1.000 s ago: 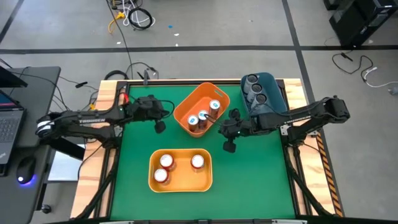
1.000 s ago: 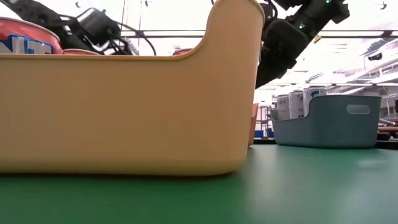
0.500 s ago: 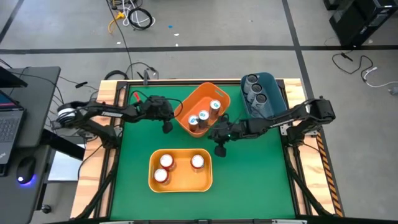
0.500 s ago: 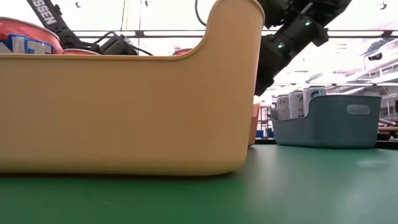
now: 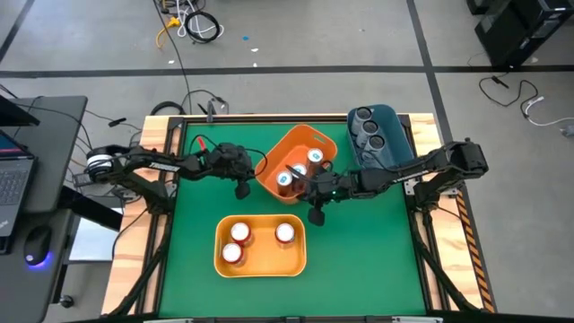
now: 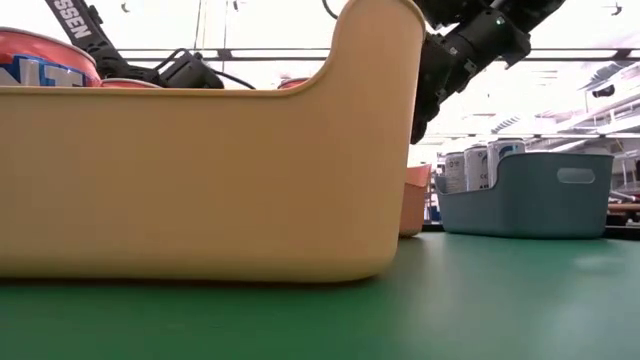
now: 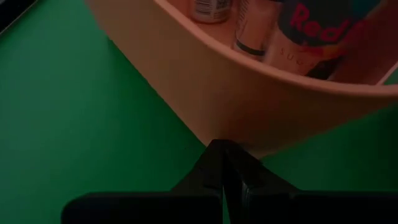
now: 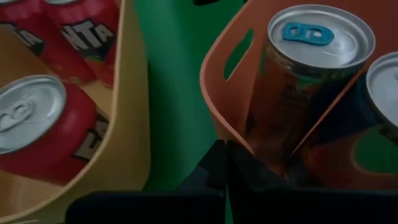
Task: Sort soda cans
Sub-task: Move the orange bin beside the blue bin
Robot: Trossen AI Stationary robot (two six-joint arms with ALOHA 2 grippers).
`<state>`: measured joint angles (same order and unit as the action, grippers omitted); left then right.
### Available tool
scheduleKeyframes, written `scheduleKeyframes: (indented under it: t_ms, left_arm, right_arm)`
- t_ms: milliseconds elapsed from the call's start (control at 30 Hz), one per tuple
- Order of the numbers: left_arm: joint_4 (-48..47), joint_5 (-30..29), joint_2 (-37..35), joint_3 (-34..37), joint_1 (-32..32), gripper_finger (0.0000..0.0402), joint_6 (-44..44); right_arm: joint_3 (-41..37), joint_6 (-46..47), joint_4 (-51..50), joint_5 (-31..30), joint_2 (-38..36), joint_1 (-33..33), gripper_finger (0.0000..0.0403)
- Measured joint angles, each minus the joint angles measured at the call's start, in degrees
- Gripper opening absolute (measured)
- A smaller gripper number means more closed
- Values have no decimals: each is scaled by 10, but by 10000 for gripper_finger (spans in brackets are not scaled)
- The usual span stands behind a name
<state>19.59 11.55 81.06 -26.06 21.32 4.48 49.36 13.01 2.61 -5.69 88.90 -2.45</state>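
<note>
Tipping is your main worry here. The orange bin (image 5: 296, 164) sits mid-surface toward the far side, holding three white-and-blue cans (image 5: 293, 168), and both tools are pressed in at its sides with their fingers fully shut and nothing held. Your left tool (image 5: 240, 187) is at the bin's left wall; in its wrist view the closed tips touch or nearly touch the curved wall. Your right tool (image 5: 316, 213) is at the bin's near-right corner, with the yellow bin (image 5: 260, 246) of three red cans (image 5: 240, 232) just beside it on the near side.

If you push further from either side, the light bin will likely slide or rock, and the tall cans inside could topple against each other. Uneven pressure would spin the bin toward the blue bin (image 5: 377, 135) at the far right, where the white-silver cans (image 5: 363, 117) stand.

Watch the right tool's clearance too: it sits in the narrow gap between orange and yellow bins, so a sideways sweep could knock the yellow one toward the near edge.
</note>
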Motion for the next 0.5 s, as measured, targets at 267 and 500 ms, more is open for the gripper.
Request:
scheduleKeyframes:
  t_ms: [267,500]
  left_arm:
    - [24,-8,0,1,-34,0,-17]
    - [34,-18,0,1,-38,0,-21]
  right_arm:
    - [1,-11,2,9,-1,-9,0]
    - [2,-32,-43,-11,-2,17,0]
